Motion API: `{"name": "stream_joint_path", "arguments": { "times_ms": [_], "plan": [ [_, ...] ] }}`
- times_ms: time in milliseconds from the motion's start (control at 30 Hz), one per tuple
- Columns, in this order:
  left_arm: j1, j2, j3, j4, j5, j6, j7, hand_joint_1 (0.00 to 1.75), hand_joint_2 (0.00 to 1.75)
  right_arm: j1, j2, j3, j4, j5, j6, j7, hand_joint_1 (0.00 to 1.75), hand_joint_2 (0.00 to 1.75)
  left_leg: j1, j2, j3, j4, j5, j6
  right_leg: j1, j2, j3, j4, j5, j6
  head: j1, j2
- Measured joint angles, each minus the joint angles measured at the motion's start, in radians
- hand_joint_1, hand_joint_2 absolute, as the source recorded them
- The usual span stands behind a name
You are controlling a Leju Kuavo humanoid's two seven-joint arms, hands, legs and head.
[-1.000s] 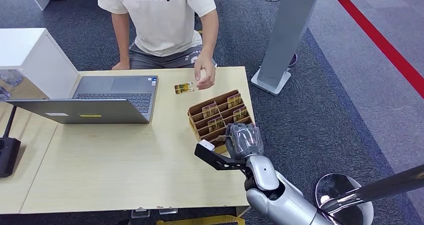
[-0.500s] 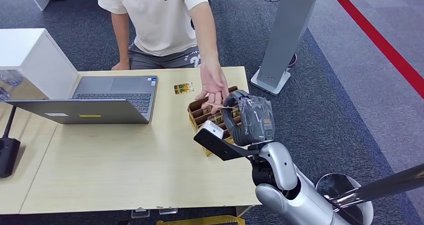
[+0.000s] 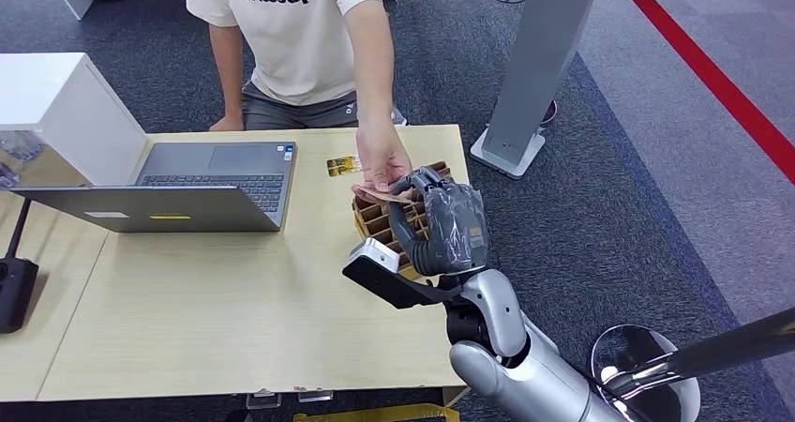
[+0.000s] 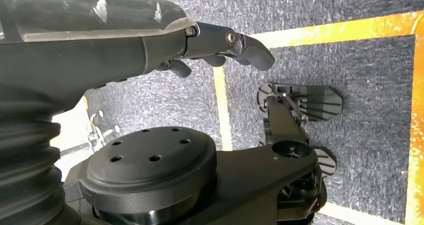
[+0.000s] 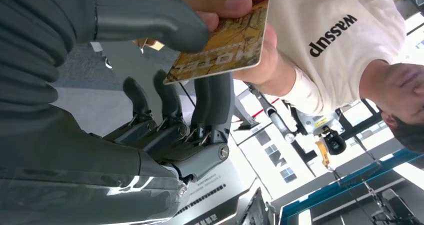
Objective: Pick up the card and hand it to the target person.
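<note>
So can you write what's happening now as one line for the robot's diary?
step: handover | right hand: holds card with thumb | person's hand: gripping same card | left hand: hanging, holds nothing | card rack: on table

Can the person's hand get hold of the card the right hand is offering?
Probably yes. The person's hand already reaches the card, with fingers on it, while the right hand holds it up over the wooden card holder. Nothing stands between them.

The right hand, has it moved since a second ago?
Yes. The right hand rose from the card box's near end toward the person's hand.
</note>
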Motion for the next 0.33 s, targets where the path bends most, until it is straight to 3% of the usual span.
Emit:
{"name": "stream_joint_path", "arguments": {
  "times_ms": [133, 333],
  "plan": [
    [0.000, -0.001, -0.005, 0.000, -0.004, -0.003, -0.003, 0.00, 0.00, 0.003, 0.017, -0.001, 0.046, -0.148, -0.013, -0.093, 0.00, 1.75, 0.000, 0.000, 0.000, 0.000, 0.000, 0.000, 0.000, 0.000, 0.000, 0.000, 0.000, 0.000, 0.000, 0.000],
    [0.000, -0.001, -0.005, 0.000, 0.006, 0.016, -0.007, 0.00, 0.00, 0.022, 0.028, -0.012, 0.086, -0.456, 0.000, -0.230, 0.00, 1.75, 0.000, 0.000, 0.000, 0.000, 0.000, 0.000, 0.000, 0.000, 0.000, 0.000, 0.000, 0.000, 0.000, 0.000]
  ]
}}
